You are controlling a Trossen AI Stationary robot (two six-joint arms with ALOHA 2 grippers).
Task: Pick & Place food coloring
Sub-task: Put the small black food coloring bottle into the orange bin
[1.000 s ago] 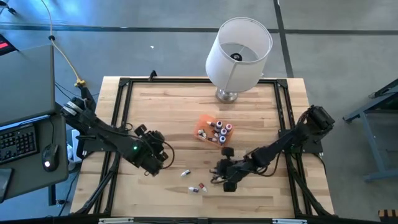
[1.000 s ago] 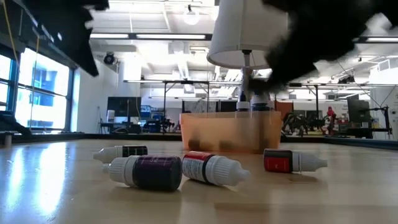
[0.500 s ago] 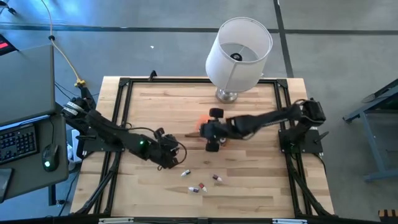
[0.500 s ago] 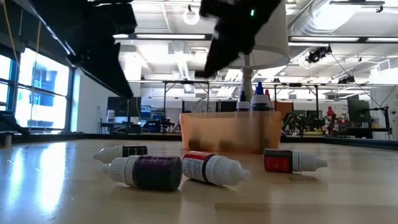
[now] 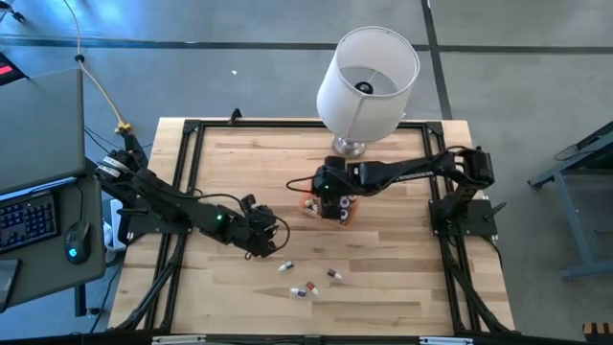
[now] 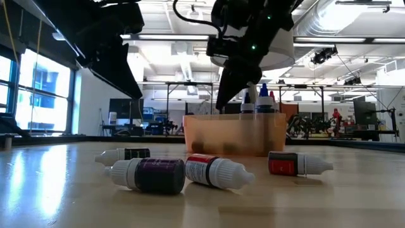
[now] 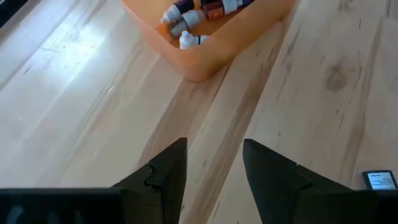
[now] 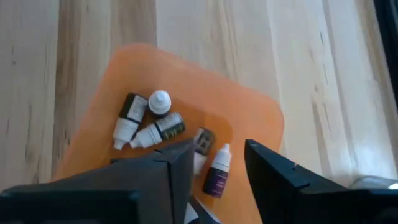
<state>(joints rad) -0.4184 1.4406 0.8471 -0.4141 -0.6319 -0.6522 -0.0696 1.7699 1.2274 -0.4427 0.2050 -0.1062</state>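
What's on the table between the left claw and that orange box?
Nothing: the left wrist view shows bare wood between the left gripper and the orange box.

Table [image 5: 239, 163]: pale wood planks, smooth, slight sheen. Box [image 8: 249, 124]: orange translucent plastic. Lamp shade [image 5: 368, 81]: white, matt.

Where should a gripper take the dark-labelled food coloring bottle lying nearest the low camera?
Across its round labelled body, coming from above: the dark-labelled bottle lies on its side on the wooden table, its white tip tapered. A red-labelled bottle sits close beside it, so clearance looks tight there.
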